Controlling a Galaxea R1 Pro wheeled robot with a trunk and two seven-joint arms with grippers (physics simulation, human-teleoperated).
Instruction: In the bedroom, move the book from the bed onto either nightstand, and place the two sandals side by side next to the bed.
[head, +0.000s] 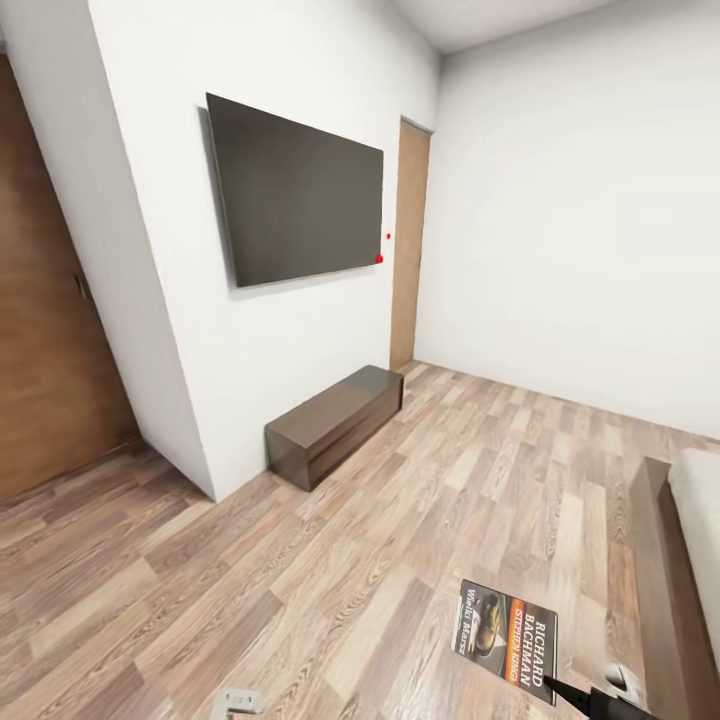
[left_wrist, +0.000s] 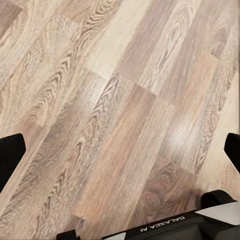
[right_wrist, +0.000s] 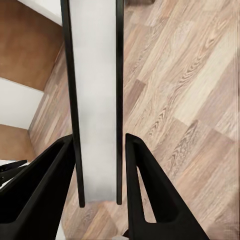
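The book (head: 510, 640), with an orange band and "Richard Bachman" on its cover, hangs above the wood floor at the lower right of the head view. My right gripper (head: 590, 700) is shut on its edge. In the right wrist view the book (right_wrist: 95, 100) stands edge-on, white pages between dark covers, clamped between the two black fingers (right_wrist: 45, 185). My left gripper (left_wrist: 120, 150) is open over bare floor, holding nothing. The bed (head: 665, 580) shows at the right edge as a dark frame with a light-grey mattress (head: 702, 520). The sandals and nightstands are out of view.
A long low dark-brown bench cabinet (head: 335, 420) stands against the white wall under a wall-mounted television (head: 295, 190). A plain wooden door (head: 408, 250) is in the far corner and a brown wood panel (head: 50, 300) at the left. Plank floor stretches between the cabinet and the bed.
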